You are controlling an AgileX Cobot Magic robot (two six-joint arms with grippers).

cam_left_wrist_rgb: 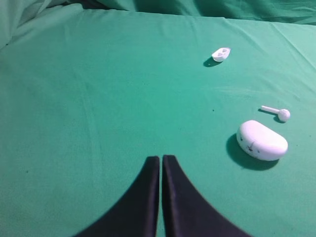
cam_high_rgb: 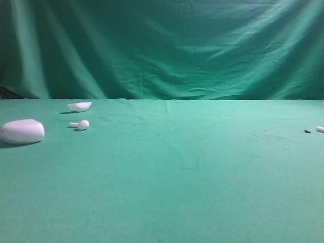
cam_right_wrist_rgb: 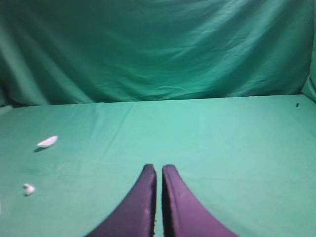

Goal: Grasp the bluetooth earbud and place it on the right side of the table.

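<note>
Green cloth covers the table, and a draped backdrop of the same green is hung behind it. The left gripper is seen from its wrist camera with both black fingers pressed together, only a thin slit between them, and nothing is held. The right gripper is likewise closed on nothing, its dark fingers side by side above the cloth. Neither gripper is seen in the high view.

The earbud is found well ahead of the left gripper and off to its right, lying alone on the cloth with a small shadow beside it. From the right gripper it is seen ahead and far to the left. In the high view it lies near the rear left of the table.

A white case is set to the right of the left gripper and slightly ahead of it. A stemmed bud is laid just beyond the case, close to it but not touching.

At the right edge of the high view a white piece is cut off by the frame, with a dark speck just beside it; what the piece is cannot be told.
</note>
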